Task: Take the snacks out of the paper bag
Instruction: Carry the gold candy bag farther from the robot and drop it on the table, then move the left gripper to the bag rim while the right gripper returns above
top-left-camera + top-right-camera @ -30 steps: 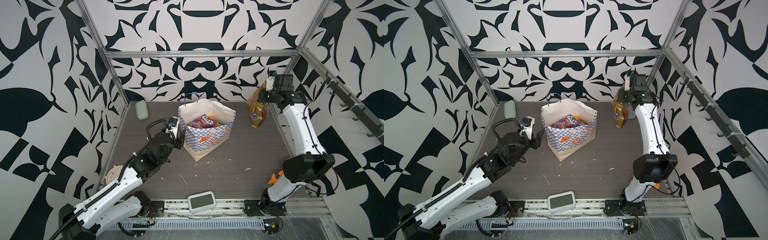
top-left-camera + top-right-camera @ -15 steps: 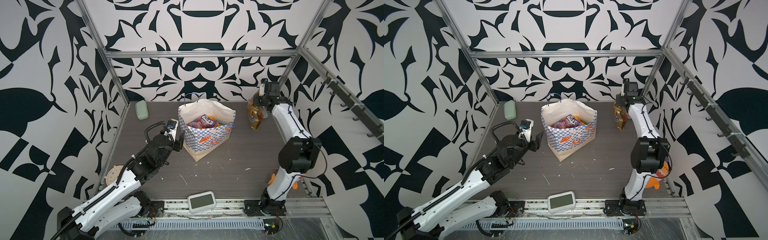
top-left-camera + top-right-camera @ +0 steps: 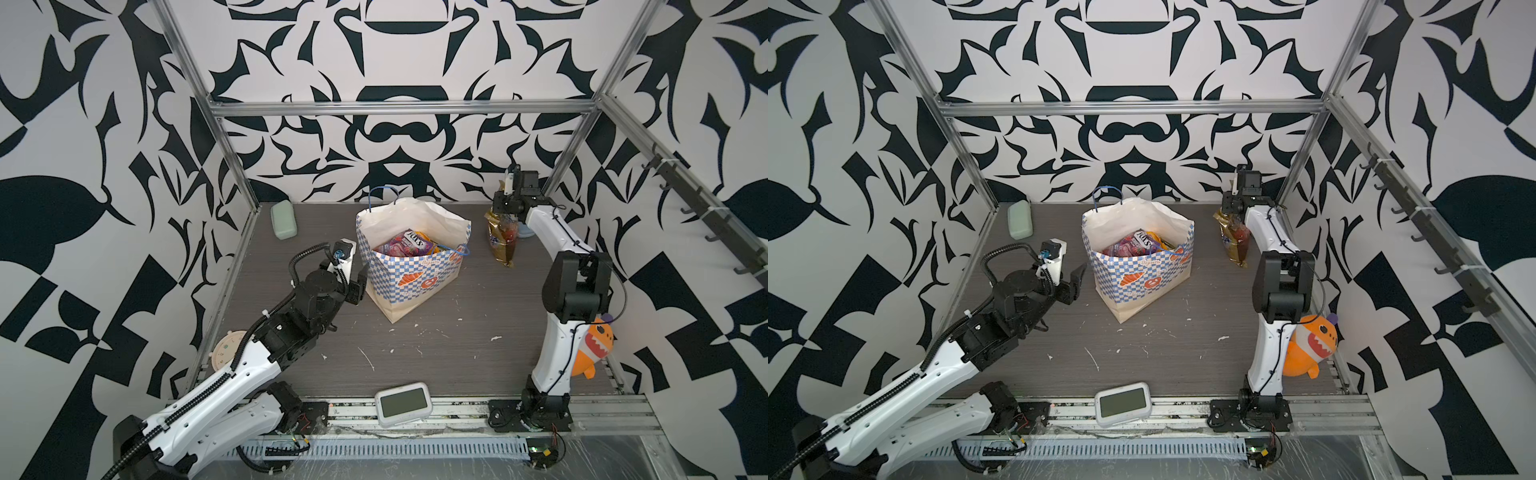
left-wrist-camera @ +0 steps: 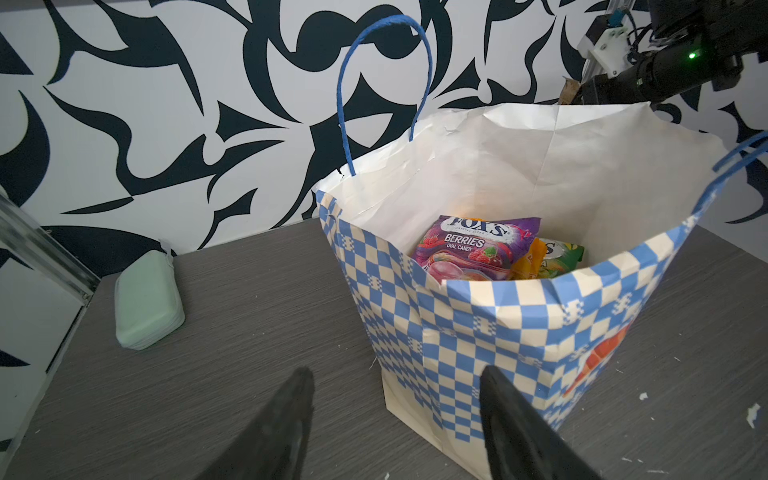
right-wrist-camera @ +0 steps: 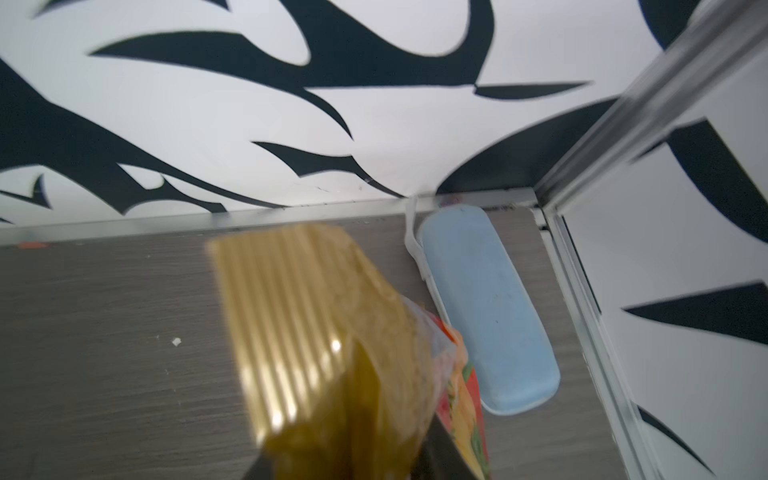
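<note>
The paper bag [image 3: 411,282] [image 3: 1142,278] stands upright and open mid-table, checkered band and blue cord handles showing. Inside it lie snacks: a purple FOX'S packet [image 4: 473,249] [image 3: 405,245] on top, orange [image 4: 530,262] and green [image 4: 561,255] packets beside it. My left gripper [image 3: 357,282] [image 4: 397,370] is open, raised beside the bag's left corner, holding nothing. At the back right, my right gripper [image 3: 505,214] [image 5: 347,451] has its fingers apart around the top of a red-gold packet [image 3: 500,239] [image 5: 316,332]. That packet hangs down to the table and looks blurred.
A pale green case [image 3: 284,219] lies at the back left and a light blue case [image 5: 482,311] in the back right corner next to the packet. An orange plush shark [image 3: 592,345] sits behind the right arm. A white display unit [image 3: 402,404] lies at the front edge.
The right arm has carried the red-gold packet down and back toward the right rear corner, and its fingers have parted. The left gripper has stayed by the bag.
</note>
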`<state>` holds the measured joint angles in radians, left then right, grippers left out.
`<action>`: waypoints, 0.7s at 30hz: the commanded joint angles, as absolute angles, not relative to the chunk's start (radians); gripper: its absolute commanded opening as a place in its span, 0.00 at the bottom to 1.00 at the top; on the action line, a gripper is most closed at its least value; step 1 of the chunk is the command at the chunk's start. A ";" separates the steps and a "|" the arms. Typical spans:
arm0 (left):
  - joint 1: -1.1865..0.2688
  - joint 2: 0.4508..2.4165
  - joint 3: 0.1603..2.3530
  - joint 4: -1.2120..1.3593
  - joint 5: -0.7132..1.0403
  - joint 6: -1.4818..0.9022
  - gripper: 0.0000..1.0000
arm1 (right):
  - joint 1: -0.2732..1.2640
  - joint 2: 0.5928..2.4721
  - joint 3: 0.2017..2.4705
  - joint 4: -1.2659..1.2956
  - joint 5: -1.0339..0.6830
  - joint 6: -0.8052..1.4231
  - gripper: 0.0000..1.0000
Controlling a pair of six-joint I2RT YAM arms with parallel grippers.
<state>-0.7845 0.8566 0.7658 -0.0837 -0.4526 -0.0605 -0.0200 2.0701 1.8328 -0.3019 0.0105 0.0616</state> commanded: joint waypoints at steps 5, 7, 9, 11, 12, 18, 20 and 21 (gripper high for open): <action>-0.781 0.836 0.762 -0.091 -0.460 -0.094 0.66 | 0.038 2.068 1.992 -0.212 -0.198 0.304 0.57; -0.782 0.844 0.770 -0.094 -0.454 -0.094 0.66 | 0.043 2.095 2.074 -0.252 -0.232 0.340 0.58; -0.782 0.854 0.782 -0.103 -0.449 -0.096 0.66 | 0.044 2.116 2.154 -0.302 -0.231 0.343 0.58; -0.782 0.861 0.790 -0.110 -0.446 -0.096 0.67 | 0.045 2.130 2.214 -0.341 -0.220 0.327 0.58; -0.782 0.864 0.792 -0.110 -0.447 -0.096 0.67 | 0.043 2.136 2.238 -0.361 -0.213 0.317 0.57; -0.782 0.884 0.801 -0.106 -0.445 -0.087 0.67 | 0.015 2.031 2.107 -0.362 -0.198 0.281 0.58; -0.782 0.892 0.807 -0.107 -0.440 -0.087 0.67 | -0.001 1.956 1.995 -0.340 -0.186 0.304 0.58; -0.782 0.896 0.808 -0.106 -0.437 -0.087 0.67 | -0.012 1.917 1.925 -0.334 -0.183 0.318 0.58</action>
<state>-0.7845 0.8890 0.7719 -0.1001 -0.4473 -0.0784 0.0116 2.0140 2.0228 -0.3420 -0.1986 0.2943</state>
